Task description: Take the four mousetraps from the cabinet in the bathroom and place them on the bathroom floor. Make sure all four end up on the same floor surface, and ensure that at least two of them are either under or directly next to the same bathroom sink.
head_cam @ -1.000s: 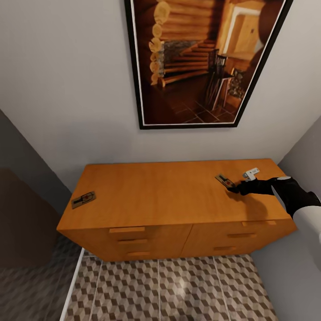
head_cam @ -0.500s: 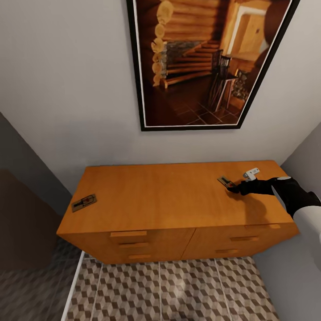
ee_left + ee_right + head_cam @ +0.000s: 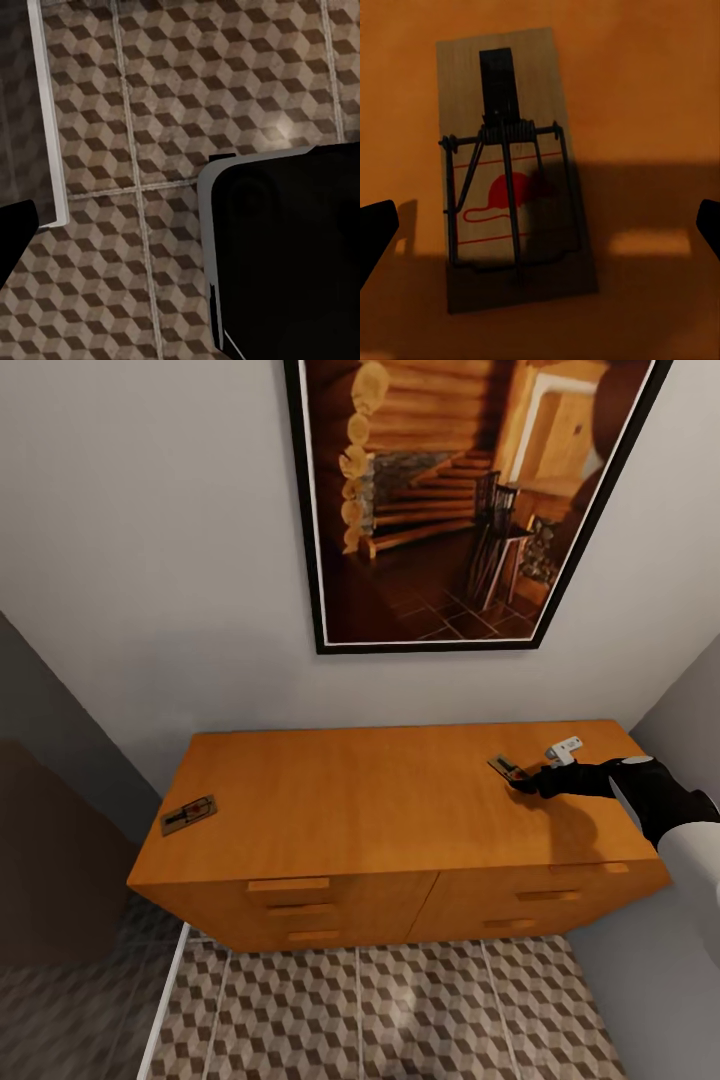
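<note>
no words, numbers or brand names can be read anywhere. the only clear printed marking is on the mousetrap [image 3: 510, 176] seen in the right wrist view: a red shape with red outline strokes and two thin red lines across the tan board, none of it forming letters. the same trap [image 3: 508, 768] at the right end of the cabinet [image 3: 390, 805] top shows just a small red spot in the head view, and the other mousetrap [image 3: 188, 813] at the left end also shows a small red spot. the framed picture [image 3: 460, 500] on the wall shows a log interior with stairs and carries no caption.
</note>
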### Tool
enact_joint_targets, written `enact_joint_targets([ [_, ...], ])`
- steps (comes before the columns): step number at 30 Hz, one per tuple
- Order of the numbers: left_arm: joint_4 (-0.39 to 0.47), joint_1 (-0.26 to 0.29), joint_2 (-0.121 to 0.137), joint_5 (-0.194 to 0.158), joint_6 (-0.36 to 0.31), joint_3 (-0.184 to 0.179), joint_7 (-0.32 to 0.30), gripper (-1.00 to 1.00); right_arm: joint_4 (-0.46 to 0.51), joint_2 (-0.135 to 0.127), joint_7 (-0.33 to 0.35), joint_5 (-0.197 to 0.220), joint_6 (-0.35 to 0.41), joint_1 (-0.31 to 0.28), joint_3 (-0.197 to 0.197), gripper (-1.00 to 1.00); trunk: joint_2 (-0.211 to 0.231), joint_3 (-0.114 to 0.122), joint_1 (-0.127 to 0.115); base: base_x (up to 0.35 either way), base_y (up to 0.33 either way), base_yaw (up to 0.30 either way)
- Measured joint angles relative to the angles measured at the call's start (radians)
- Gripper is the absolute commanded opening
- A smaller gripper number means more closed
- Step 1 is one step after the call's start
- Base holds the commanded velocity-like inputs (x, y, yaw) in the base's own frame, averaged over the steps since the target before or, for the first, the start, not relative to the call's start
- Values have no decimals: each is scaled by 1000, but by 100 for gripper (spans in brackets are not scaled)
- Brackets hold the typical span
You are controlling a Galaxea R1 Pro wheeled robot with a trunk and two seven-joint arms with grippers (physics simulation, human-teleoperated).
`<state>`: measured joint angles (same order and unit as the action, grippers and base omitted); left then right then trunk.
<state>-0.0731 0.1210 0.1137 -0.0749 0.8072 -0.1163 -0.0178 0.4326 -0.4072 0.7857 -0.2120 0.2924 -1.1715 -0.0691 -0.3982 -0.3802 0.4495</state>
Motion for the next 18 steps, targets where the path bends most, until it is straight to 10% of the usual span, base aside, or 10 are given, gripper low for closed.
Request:
enact_joint_targets([
  [18,-1,0,0,0,0,0,1,100,-9,0,-4,-1,-1,0,0,100,0,0,0,0,30,0],
])
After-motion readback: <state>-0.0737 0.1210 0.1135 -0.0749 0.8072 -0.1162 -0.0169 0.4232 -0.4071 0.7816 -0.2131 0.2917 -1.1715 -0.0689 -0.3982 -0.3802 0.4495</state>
